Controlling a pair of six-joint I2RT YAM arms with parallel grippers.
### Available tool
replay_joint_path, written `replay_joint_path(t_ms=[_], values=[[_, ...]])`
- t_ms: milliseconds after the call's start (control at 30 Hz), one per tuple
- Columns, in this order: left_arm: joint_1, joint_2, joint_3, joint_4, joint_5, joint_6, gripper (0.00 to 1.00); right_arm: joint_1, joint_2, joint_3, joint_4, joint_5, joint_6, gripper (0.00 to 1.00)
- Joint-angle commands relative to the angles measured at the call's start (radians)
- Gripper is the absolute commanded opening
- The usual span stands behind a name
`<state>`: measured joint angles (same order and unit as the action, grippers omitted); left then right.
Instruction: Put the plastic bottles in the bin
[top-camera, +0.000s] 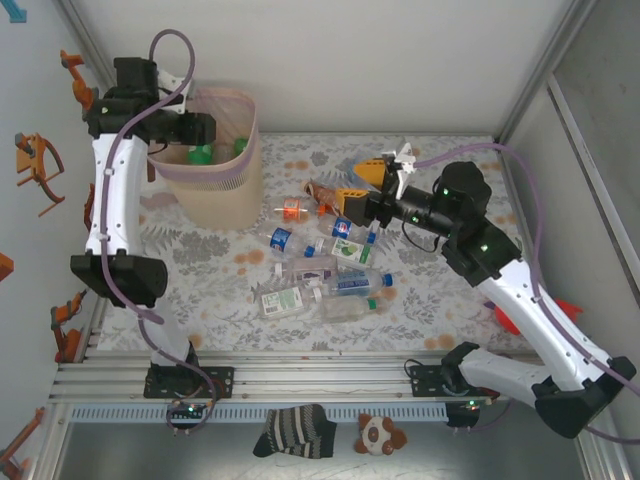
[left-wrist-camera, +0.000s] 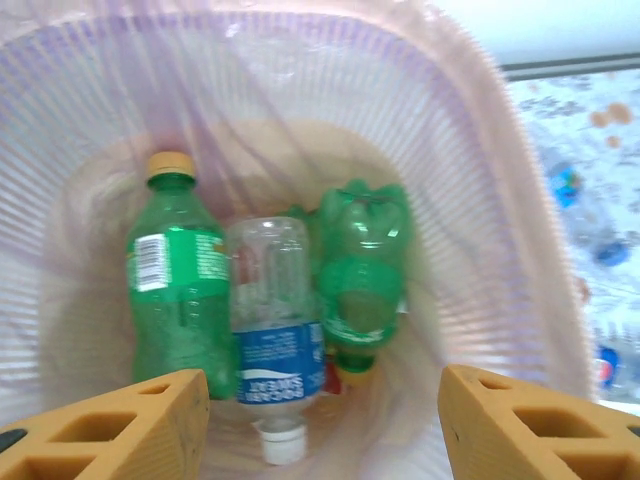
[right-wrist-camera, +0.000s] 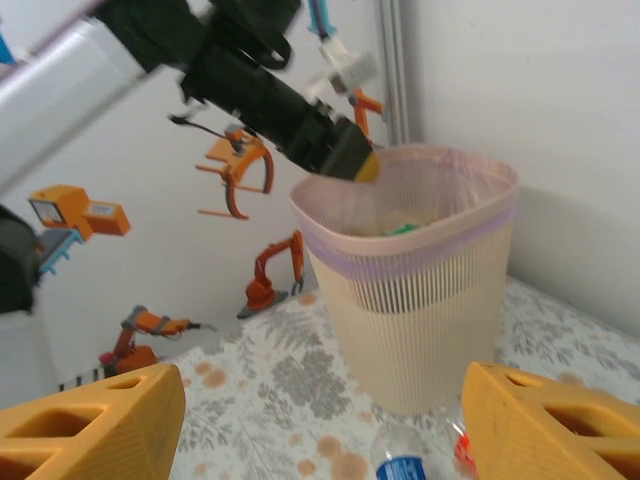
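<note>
Three bottles (left-wrist-camera: 275, 330) lie inside the pink-lined bin (top-camera: 222, 200); others (top-camera: 320, 270) scattered nearby.

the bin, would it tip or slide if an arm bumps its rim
Probably yes: the bin is tall, tapers toward its base, and holds few bottles, so it likely weighs little. Its ribbed wall looks stiff; the pink bag looks floppy.

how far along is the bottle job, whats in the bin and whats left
Done: three bottles lie in the bin, two green and one clear. In hand: nothing; the left gripper hangs open over the bin, the right gripper open above the table. Left: roughly eight loose bottles on the table.
</note>
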<state>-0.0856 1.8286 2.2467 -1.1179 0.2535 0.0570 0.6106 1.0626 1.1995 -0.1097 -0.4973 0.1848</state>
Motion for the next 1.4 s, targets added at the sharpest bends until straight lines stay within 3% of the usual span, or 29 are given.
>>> replay_joint_path(t_ms=[0,300,400,600,833,1367], values=[[-0.003,-0.107,-0.107,0.141,0.164,-0.077,0.61,0.003,0.024,0.034,-0.096,0.082,-0.044,0.72],[-0.003,-0.418,-0.575,0.594,0.392,-0.252,0.62,0.003,0.109,0.088,-0.318,0.328,-0.084,0.72],[-0.003,-0.484,-0.672,0.671,0.437,-0.286,0.63,0.000,0.160,0.124,-0.395,0.403,-0.062,0.73],[-0.003,-0.573,-0.804,0.709,0.449,-0.312,0.63,-0.008,0.314,0.229,-0.525,0.436,-0.095,0.73],[-0.009,-0.656,-0.922,0.720,0.464,-0.335,0.63,-0.023,0.541,0.368,-0.550,0.426,-0.196,0.73],[-0.016,-0.750,-0.968,0.649,0.451,-0.338,0.63,-0.054,1.039,0.680,-0.566,0.486,-0.349,0.69]])
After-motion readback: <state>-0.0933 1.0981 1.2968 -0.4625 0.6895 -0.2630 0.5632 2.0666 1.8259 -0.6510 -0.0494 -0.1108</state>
